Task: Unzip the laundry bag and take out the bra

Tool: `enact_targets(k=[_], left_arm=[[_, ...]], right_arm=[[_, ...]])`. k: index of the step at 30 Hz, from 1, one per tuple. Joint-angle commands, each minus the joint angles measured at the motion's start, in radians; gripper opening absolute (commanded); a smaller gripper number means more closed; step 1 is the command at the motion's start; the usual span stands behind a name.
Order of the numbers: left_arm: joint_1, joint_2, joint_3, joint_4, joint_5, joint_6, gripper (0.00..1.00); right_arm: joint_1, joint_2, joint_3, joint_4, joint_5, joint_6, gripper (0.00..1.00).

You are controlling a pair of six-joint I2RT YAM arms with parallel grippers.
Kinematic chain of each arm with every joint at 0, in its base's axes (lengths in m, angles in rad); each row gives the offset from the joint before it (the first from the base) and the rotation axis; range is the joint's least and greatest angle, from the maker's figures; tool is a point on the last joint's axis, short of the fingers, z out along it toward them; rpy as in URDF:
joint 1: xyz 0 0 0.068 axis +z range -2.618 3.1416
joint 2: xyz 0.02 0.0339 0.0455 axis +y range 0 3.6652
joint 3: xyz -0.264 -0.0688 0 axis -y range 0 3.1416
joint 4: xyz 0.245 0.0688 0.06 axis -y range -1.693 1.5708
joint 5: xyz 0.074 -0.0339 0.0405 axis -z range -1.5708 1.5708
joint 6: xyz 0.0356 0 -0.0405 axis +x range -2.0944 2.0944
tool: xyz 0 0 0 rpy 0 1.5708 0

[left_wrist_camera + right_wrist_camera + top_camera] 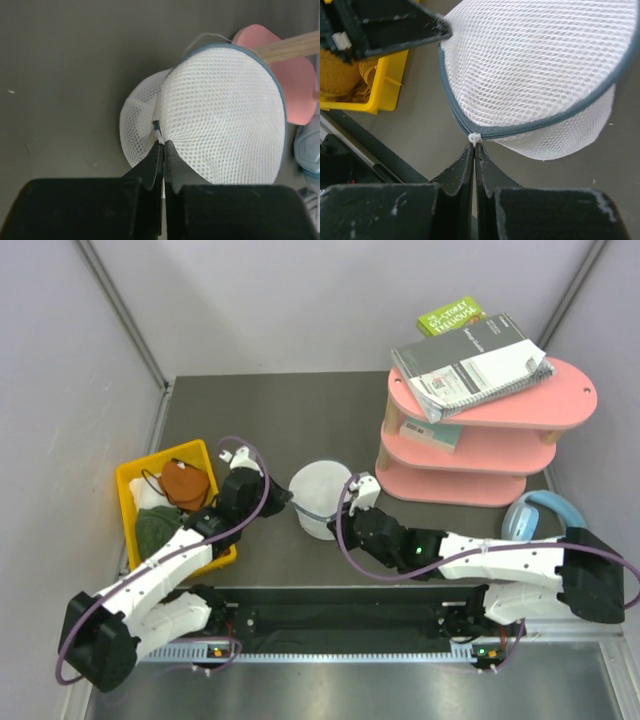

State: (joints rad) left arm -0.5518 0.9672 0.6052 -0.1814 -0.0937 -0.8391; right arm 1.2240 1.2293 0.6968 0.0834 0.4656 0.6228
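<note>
**A:** Where is the laundry bag (318, 495) lying, and who is holding it?

**B:** It is sitting on the dark table (260, 410), between the two arms. The left gripper (161, 145) is pressing its fingers together on a small white tab (156, 136) at the rim of the bag. The right gripper (474, 147) is pinching the white zipper pull (474, 137). The grey-blue zipper line is running closed beside it.

**A:** And what is standing around it?

**B:** A yellow bin (128, 490) is lying just beside the left arm, with a rust-orange cloth (185, 483) and a dark green cloth (155, 530) inside. On the other side, a pink shelf (560, 390) with three levels is standing near the bag. It is carrying a grey spiral notebook (470, 365) on top and a teal book (432, 435) on the middle level. Pale blue headphones (540, 510) are resting in front of the shelf, close to the right arm.

**A:** Is any writing showing?

**B:** A green book (450, 315) is leaning behind the shelf — I am reading "TREEHOUSE" on it, the rest is too small. The print on the notebook is also too small for me.
</note>
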Motion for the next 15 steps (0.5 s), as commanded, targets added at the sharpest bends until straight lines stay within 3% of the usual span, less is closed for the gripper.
enact_targets(k=[1, 3, 5, 6, 9, 12, 15], left_arm=[[0.061, 0.047, 0.053, 0.033, -0.035, 0.090, 0.00], [0.075, 0.027, 0.051, 0.023, -0.026, 0.090, 0.23], [0.073, -0.027, 0.047, -0.015, -0.032, 0.090, 0.52], [0.075, -0.048, 0.042, -0.036, -0.040, 0.090, 0.72], [0.073, -0.146, 0.027, -0.144, -0.070, 0.083, 0.83], [0.073, -0.238, -0.014, -0.207, -0.052, 0.058, 0.84], [0.073, -0.304, -0.086, -0.169, 0.055, -0.004, 0.81]], right_arm=[[0.060, 0.074, 0.085, 0.076, -0.036, 0.000, 0.00], [0.078, 0.125, 0.110, 0.082, -0.035, 0.005, 0.00], [0.086, 0.168, 0.142, 0.084, -0.035, 0.020, 0.00], [0.089, 0.179, 0.150, 0.085, -0.035, 0.029, 0.00], [0.092, 0.210, 0.173, 0.098, -0.036, 0.038, 0.00], [0.092, 0.228, 0.187, 0.110, -0.038, 0.043, 0.00], [0.095, 0.248, 0.205, 0.111, -0.042, 0.040, 0.00]])
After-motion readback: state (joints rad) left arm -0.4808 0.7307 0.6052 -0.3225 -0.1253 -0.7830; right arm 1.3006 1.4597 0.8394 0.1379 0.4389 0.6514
